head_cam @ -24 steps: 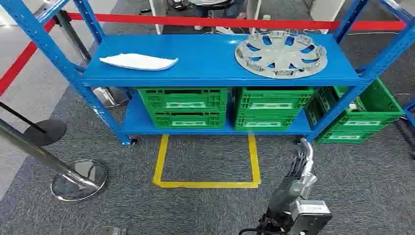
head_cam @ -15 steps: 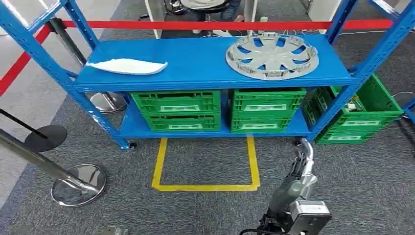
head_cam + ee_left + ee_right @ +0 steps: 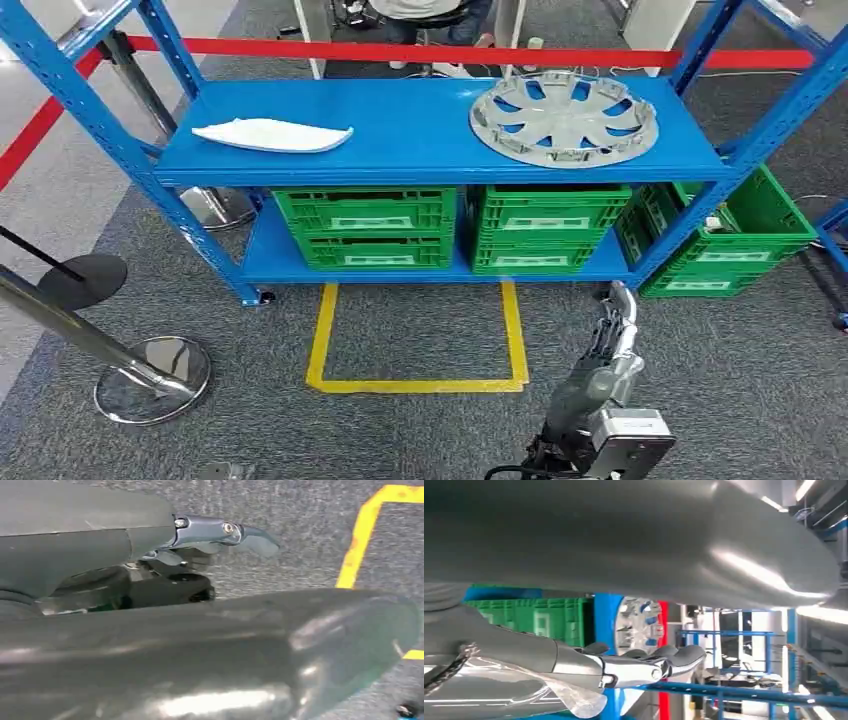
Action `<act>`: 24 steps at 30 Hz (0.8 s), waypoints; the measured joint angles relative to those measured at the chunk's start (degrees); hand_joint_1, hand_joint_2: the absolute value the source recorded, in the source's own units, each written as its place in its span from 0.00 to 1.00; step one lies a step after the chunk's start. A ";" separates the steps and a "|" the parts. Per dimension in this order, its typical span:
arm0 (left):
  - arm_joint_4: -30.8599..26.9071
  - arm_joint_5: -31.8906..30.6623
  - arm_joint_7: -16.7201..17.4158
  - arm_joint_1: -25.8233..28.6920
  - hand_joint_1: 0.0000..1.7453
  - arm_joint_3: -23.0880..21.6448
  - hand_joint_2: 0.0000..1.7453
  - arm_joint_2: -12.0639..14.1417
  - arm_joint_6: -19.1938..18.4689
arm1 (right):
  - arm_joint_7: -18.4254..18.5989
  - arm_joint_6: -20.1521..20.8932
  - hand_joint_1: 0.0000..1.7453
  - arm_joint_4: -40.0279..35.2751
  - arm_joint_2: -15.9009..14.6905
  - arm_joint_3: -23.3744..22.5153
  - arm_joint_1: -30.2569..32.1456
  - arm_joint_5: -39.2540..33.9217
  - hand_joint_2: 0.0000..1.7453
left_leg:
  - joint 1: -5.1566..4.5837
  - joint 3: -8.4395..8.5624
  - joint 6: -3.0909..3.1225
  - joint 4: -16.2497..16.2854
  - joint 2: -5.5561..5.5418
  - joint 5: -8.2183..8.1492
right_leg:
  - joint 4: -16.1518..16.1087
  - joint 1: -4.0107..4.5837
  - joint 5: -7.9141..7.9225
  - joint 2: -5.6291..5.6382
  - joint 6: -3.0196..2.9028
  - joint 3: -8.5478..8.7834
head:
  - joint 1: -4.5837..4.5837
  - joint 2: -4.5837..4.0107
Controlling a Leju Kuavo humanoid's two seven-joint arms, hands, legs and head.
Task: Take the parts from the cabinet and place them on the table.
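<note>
Head view gives us a blue shelf rack (image 3: 420, 130) straight ahead: on its upper shelf a silver wheel cover (image 3: 563, 118) lies flat toward the right and a white curved part (image 3: 272, 134) lies toward the left, well apart. Green crates (image 3: 365, 226) fill the lower shelf, another green crate (image 3: 745, 232) sits beside the rack's right post. Our right hand (image 3: 612, 335) hangs low over the grey carpet, near a yellow floor outline (image 3: 322, 335), fingers extended and holding nothing. Our left hand (image 3: 220, 532), seen from its wrist, points at the carpet, released and empty
</note>
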 joint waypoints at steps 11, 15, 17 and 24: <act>0.00 0.90 -0.26 0.07 0.00 0.44 0.00 0.02 -5.03 | -0.24 1.01 0.00 0.02 -0.02 0.17 0.07 -0.81 0.00 | -0.68 0.80 -0.96 0.69 -0.12 -1.07 | -1.75 0.26 3.09 0.03 -0.98 -0.13 | 0.22 0.00; 0.00 0.42 0.72 -0.02 0.00 0.68 0.00 0.00 -0.92 | -0.42 0.90 0.00 -0.02 0.00 0.20 0.11 -0.22 0.00 | -0.44 0.22 -2.06 2.13 -0.01 -2.40 | -2.34 -0.02 3.53 -0.05 -2.15 0.21 | 0.02 0.00; 0.00 0.33 0.72 -0.06 0.00 0.90 0.00 0.04 -0.50 | -0.42 0.90 0.00 -0.02 0.00 0.22 0.19 -0.11 0.00 | -0.14 -3.64 -2.65 10.21 0.03 -6.44 | -2.34 0.00 3.35 -0.19 -2.49 0.25 | -0.26 0.00; 0.00 0.15 0.72 0.08 0.00 1.05 0.00 0.04 0.11 | -0.42 0.83 0.00 -0.02 0.00 0.24 0.24 -0.07 0.00 | -0.48 -1.69 -1.19 2.99 -0.03 1.62 | -2.44 0.12 2.03 0.17 -2.38 1.89 | -0.26 0.00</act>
